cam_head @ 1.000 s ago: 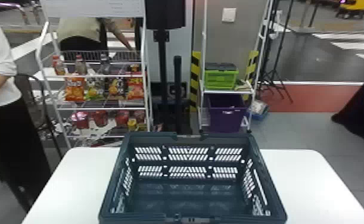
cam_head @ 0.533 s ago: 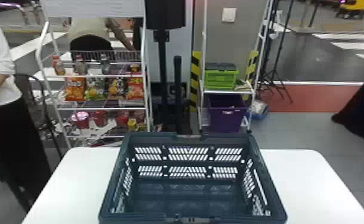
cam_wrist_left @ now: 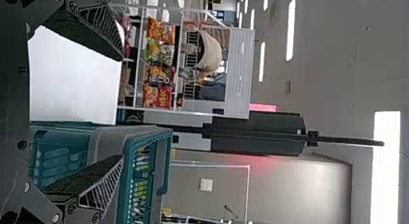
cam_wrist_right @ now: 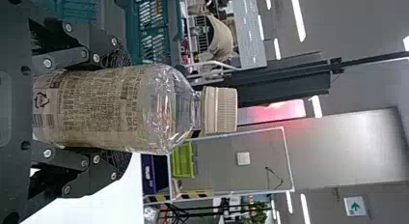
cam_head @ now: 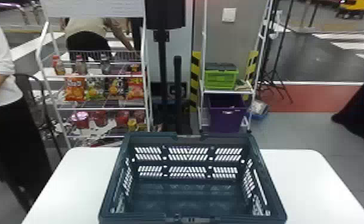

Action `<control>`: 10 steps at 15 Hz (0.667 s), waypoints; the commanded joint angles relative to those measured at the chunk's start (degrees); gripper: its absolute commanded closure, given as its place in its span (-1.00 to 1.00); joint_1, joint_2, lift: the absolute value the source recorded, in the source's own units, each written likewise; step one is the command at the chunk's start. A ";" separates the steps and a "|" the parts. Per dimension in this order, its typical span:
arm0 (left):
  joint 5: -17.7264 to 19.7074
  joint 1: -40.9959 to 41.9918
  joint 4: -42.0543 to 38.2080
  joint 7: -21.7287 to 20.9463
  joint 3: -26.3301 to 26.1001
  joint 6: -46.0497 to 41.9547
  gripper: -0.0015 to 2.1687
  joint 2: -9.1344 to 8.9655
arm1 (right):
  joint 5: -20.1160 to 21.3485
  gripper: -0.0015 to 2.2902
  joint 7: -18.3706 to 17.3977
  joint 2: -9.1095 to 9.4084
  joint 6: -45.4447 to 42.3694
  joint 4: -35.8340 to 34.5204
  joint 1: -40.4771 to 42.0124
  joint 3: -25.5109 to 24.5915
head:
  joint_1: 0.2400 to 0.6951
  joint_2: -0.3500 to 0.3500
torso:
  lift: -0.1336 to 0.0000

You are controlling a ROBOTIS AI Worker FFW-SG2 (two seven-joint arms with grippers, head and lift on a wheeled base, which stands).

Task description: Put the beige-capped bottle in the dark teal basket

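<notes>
Beige-capped bottle (cam_wrist_right: 166,108) of clear plastic, upright in the right gripper (cam_wrist_right: 120,109), with the ridged cap (cam_wrist_right: 221,109) uppermost. Wears a wide beige label (cam_wrist_right: 96,108) covered in small dark print. Sits clamped between two black fingers, pressed from opposite sides at the label, with shoulder and neck jutting past the fingertips. Hangs outside the dark teal basket (cam_head: 142,219), well clear of the walls, on the right side of it.

In the head view, stands open side up on a white, round-cornered table (cam_head: 303,178): that same basket, rectangular, of plastic, with slotted walls and a smooth rim. Takes up the middle of the tabletop, with white surface to left and right.

In the left wrist view, black left gripper (cam_wrist_left: 120,108) with fingers spread wide apart. Lies beyond one finger, the basket.

Behind the table to the left, white wire rack (cam_head: 100,76) with bright snack bags (cam_head: 75,88) below small bottles (cam_head: 79,67) and above red tubs (cam_head: 99,117). Farther right, lime-green crate (cam_head: 219,80) above a deep purple bin (cam_head: 225,117).
</notes>
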 commanded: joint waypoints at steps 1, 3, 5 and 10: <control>0.09 -0.17 0.55 -0.06 0.01 -0.18 -0.84 0.00 | 0.20 0.56 -0.03 0.10 6.46 -6.11 -1.44 -0.38 | 0.14 0.00 | 1.00; 0.18 -0.17 0.63 -0.24 0.01 -0.18 -0.84 0.09 | 1.17 0.56 -0.29 0.02 15.42 -10.77 -4.51 -0.38 | 0.14 0.00 | 1.00; 0.26 -0.17 0.20 -0.33 0.10 0.00 -0.84 0.26 | 1.43 0.56 -1.26 -0.07 25.97 -14.02 -9.17 -0.21 | 0.14 0.00 | 1.00; 0.35 -0.53 -0.33 -0.33 -0.17 1.58 -0.84 0.70 | 3.28 0.56 -6.97 -1.83 62.18 -17.44 -29.91 5.24 | 0.14 0.00 | 1.00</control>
